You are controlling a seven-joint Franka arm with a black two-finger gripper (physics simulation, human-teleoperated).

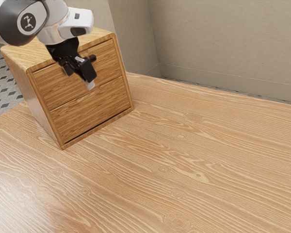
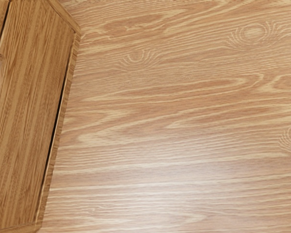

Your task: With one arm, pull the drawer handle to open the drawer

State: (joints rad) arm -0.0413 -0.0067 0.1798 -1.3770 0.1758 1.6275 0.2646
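cabinet (image 1: 26, 52): small wooden box with two drawer fronts stacked one over the other, standing on the table, its front turned toward the exterior view's lower right.
upper drawer (image 1: 56, 87): top half of the cabinet's front; panel level with the one beneath it, only thin dark seams along its edges, no gap into the cabinet to be seen.
lower drawer (image 1: 89, 114): bottom half of the cabinet's front, likewise flush with the cabinet's frame.
gripper (image 1: 81, 74): black, hanging just in front of the cabinet, across the part of the upper drawer's front nearer the exterior view's right, its tip reaching down to the seam between the two drawers.
gripper state: impossible to tell from either view whether apart, together or clamped on anything.
arm (image 1: 24, 19): white and grey, coming in over the cabinet's top and bending down past the cabinet's front upper edge to the gripper.
table (image 1: 194, 155): light wood with strong wavy grain, spreading out from the cabinet's foot, bare in front of the cabinet.
wrist view: vertical-grained cabinet front (image 2: 24, 126) close by the hand, a dark seam running just inside the cabinet's edge, the table (image 2: 184, 126) beginning right at that edge.
wall (image 1: 223, 39): plain beige, behind the cabinet and beyond the table's far edge.
floor (image 1: 2, 82): grey patterned tiles, showing past the cabinet's side that faces away from the wall.
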